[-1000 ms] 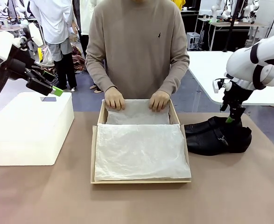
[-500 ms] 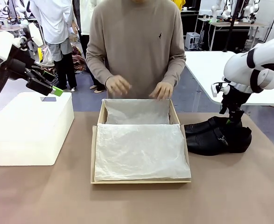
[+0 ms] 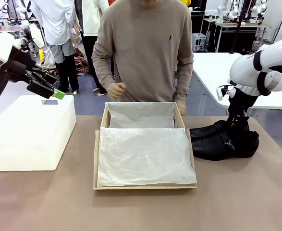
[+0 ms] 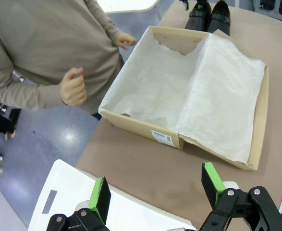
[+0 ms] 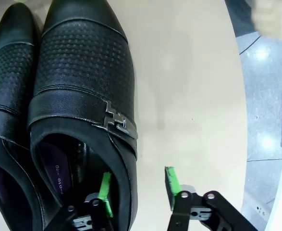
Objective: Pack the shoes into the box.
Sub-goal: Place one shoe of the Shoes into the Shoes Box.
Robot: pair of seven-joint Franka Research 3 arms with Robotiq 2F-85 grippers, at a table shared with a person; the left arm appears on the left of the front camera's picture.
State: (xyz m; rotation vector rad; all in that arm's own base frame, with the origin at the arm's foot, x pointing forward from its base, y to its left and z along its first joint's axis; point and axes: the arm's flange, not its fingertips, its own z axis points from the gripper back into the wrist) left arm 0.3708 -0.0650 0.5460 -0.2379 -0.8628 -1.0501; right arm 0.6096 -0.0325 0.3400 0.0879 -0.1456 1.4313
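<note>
Right pincer (image 5: 138, 187) straddling shoe (image 5: 83, 86) wall, tissue paper (image 3: 143, 154) lining box (image 3: 96, 159) alongside

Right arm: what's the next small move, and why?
Likely close the right gripper on the shoe's side wall: one pad is inside the opening, the other outside with a gap, so nothing is clamped yet. The box lies open, ready.

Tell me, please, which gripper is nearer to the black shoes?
The right. The right gripper straddles a side wall of one of the shoes, one finger inside it. The left gripper hovers above the white plastic box, across the cardboard box from them.
</note>
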